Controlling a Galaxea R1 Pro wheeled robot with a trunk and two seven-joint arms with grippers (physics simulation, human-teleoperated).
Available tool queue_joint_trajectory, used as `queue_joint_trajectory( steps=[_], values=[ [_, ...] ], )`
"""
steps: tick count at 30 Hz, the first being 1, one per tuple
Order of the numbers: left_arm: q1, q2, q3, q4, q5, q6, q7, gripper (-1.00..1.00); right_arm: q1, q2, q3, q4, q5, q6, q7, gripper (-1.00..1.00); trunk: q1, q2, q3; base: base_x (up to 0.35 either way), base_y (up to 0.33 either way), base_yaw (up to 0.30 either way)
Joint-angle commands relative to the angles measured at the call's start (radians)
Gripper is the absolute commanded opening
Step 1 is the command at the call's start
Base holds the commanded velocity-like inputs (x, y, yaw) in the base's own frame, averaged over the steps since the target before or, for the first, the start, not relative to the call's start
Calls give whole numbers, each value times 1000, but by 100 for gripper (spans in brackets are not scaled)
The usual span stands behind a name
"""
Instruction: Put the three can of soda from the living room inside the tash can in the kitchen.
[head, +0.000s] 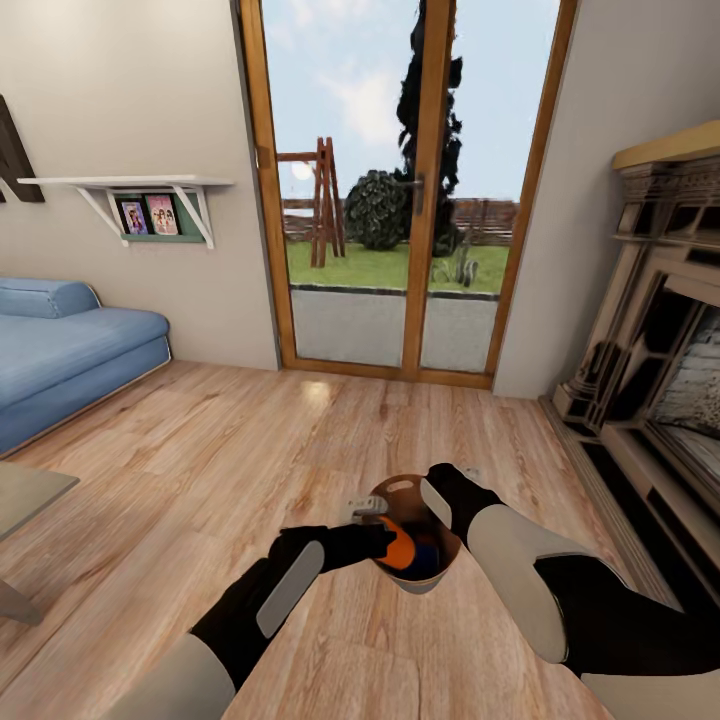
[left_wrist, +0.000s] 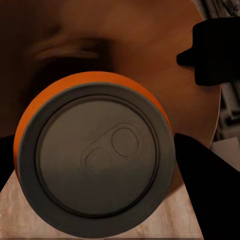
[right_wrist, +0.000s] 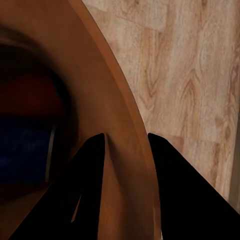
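The living room's plank floor (head: 200, 450) is seen, with the blue sofa (head: 70, 360) at far left and glass doors (head: 400, 190) beyond. The tash can (head: 440, 572) is pinched at its rim by the right gripper (right_wrist: 125, 150). The orange can (left_wrist: 95, 155) is clamped in the left gripper (head: 385, 540) over its mouth; a blue can (right_wrist: 25, 150) lies inside.

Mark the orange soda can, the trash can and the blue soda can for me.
orange soda can (left_wrist: 97, 162): left wrist view, on its silvery top.
trash can (right_wrist: 117, 150): right wrist view, on the brown rim wall between the fingers.
blue soda can (right_wrist: 25, 147): right wrist view, on its blue side, inside the bucket.
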Motion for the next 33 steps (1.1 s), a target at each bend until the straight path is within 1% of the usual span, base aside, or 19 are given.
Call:
queue_joint_trajectory(
  steps=[1, 4, 7, 17, 20, 24, 33],
  values=[
    [0, -1, -7, 4, 0, -5, 0, -100, 0, 0, 0, -1, 3, -1, 4, -100, 0, 0, 0, 0, 0, 0],
    [0, -3, -27, 15, 0, -24, 0, -100, 0, 0, 0, -2, 3, 0, 4, -100, 0, 0, 0, 0, 0, 0],
    [0, -5, -35, 23, 0, -33, 1, -100, 0, 0, 1, -2, 2, 3, 5, -100, 0, 0, 0, 0, 0, 0],
    [0, -10, -42, 33, 0, -55, 1, -100, 0, 0, 0, -2, -4, 11, 5, -100, 0, 0, 0, 0, 0, 0],
    [0, -11, -43, 34, 0, -60, 1, -100, 0, 0, 0, -2, -5, 14, 29, -100, 0, 0, 0, 0, 0, 0],
    [0, -12, -44, 34, 0, -65, 1, -100, 0, 0, -1, -2, -6, 35, 43, -100, 0, 0, 0, 0, 0, 0],
    [0, -12, -52, 35, 0, -68, 1, -100, 0, 0, -1, -3, -7, 53, 50, -100, 0, 0, 0, 0, 0, 0]
  ],
)
